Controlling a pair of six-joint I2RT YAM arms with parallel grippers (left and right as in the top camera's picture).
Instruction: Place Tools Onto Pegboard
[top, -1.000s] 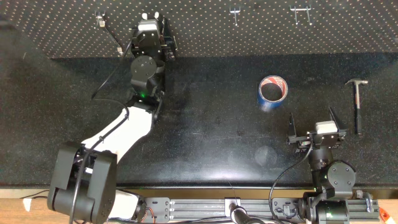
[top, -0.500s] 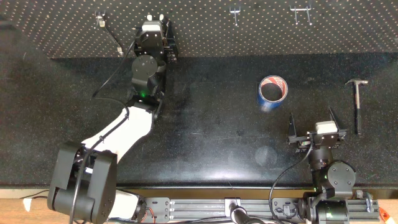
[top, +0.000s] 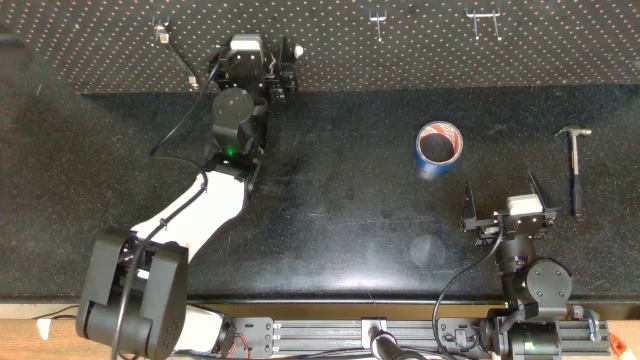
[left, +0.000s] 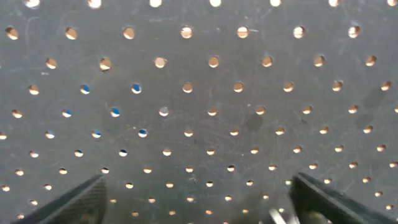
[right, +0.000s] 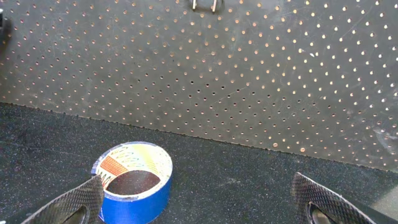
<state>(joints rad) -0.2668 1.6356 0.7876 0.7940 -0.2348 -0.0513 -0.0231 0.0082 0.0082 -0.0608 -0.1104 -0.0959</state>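
Top view: hammer (top: 575, 172) beside tape roll (top: 430, 168)

My left gripper (top: 283, 65) has rolled at the wrist up against the pegboard (top: 420, 50), and its fingers have swung toward the board's right side.

the left arm (top: 200, 210) wears a white shell on its long link, with bulky black drum joints at seven o'clock and rounder black housings toward eleven, one carrying a small green light (top: 230, 153). a thin black cable (top: 178, 122) loops off its side. the right arm (top: 530, 270), at five o'clock, is black apart from a pale grey block (top: 521, 205) at the wrist, with a second cable (top: 445, 295) curling by its base. its fingers (right: 74, 202) are dark, tapered and rough-grained.
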